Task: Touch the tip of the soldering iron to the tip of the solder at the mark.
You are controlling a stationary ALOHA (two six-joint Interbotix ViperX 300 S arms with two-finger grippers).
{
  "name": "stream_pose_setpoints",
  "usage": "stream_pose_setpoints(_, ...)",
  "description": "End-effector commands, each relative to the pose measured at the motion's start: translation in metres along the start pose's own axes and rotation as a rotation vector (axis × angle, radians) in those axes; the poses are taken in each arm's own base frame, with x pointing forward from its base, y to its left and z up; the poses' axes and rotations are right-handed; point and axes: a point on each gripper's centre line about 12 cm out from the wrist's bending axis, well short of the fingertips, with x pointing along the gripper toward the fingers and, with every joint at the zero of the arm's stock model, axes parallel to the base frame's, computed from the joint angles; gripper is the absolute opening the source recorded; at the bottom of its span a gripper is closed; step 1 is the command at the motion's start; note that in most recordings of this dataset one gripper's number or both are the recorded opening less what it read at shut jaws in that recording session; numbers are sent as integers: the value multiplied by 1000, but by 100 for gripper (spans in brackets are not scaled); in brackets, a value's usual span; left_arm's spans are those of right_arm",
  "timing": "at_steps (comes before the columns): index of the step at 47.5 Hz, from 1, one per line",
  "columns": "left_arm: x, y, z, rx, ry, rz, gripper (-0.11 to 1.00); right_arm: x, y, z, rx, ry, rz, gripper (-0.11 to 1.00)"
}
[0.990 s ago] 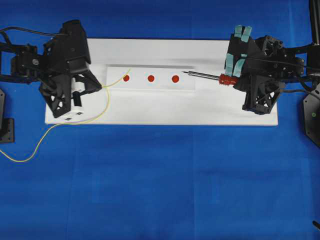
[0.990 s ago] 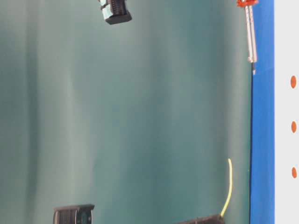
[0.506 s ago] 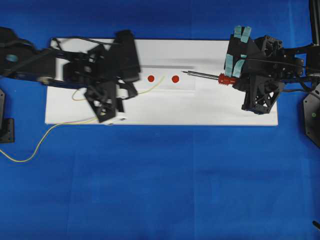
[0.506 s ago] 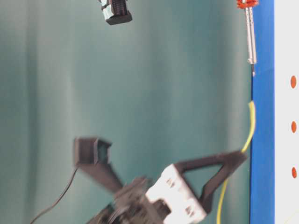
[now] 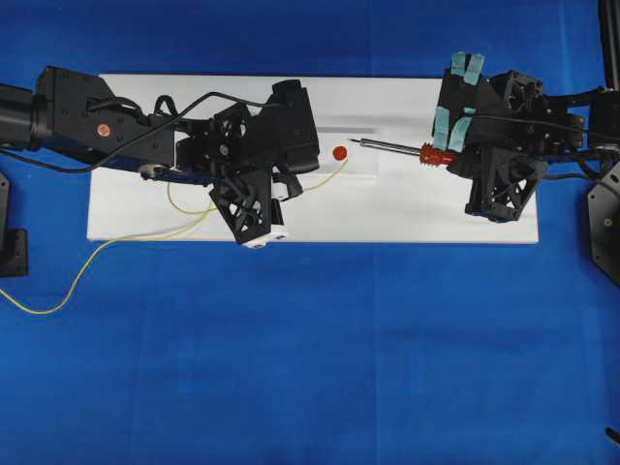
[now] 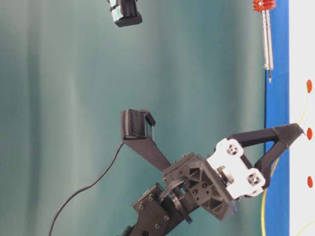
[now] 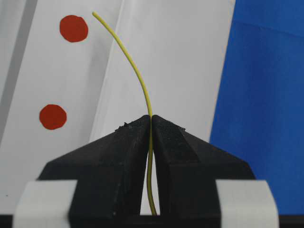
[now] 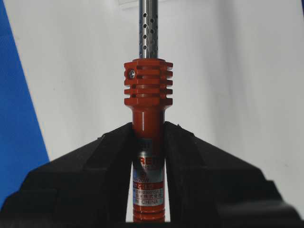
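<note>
One blue cloth (image 5: 310, 368) carries one white board (image 5: 407, 208). Two black arms work over it. The left gripper (image 7: 151, 124) is pressed together, pinching the solder (image 7: 137, 78), one thin yellow wire whose free end curves up beside two red dots (image 7: 73, 28); in the overhead view only one dot (image 5: 340, 153) shows. The right gripper (image 8: 148, 130) is clamped on the orange-red handle of the one soldering iron (image 5: 392, 147), tip pointing toward that dot, apart from the wire. The handle's label reads "CHINA".
</note>
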Motion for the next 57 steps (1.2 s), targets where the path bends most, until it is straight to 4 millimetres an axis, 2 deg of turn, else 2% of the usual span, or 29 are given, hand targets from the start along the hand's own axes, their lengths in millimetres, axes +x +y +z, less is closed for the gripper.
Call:
stream_pose_setpoints(1,-5,3,12,-12,-38,3,2,-3,2,4,1,-22,7,6)
stream_pose_setpoints(33,1,10,-8,-21,16,17,2,5,4,8,8,-4,6,6)
stream_pose_setpoints(57,1,9,-4,-17,7,16,2,22,7,12,2,44,-3,6)
